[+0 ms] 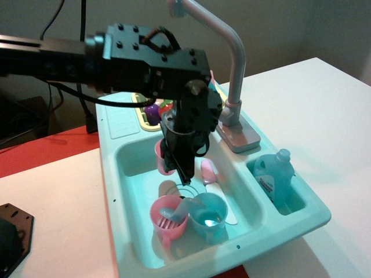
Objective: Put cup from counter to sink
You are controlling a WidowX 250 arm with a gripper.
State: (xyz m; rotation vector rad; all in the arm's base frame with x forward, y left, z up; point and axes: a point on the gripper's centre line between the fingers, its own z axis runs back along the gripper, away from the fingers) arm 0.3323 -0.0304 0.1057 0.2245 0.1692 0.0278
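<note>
My gripper [175,164] hangs over the sink [132,157], a deep light-teal basin with a ringed drain [176,189]. It is shut on the light-pink cup [162,155], which shows at the left of the fingers, held just above the basin floor near the back wall. The counter ledge [119,119], at the back left of the sink unit, is bare. The arm's black body hides the top of the cup.
A deeper-pink handled cup [168,219] and a blue cup [207,215] stand at the sink's front. A pink-and-white knife [211,178] lies beside the drain. A grey faucet [235,63] rises at the back right, near a blue bottle [273,174] in the side compartment. A yellow rack [148,117] is behind.
</note>
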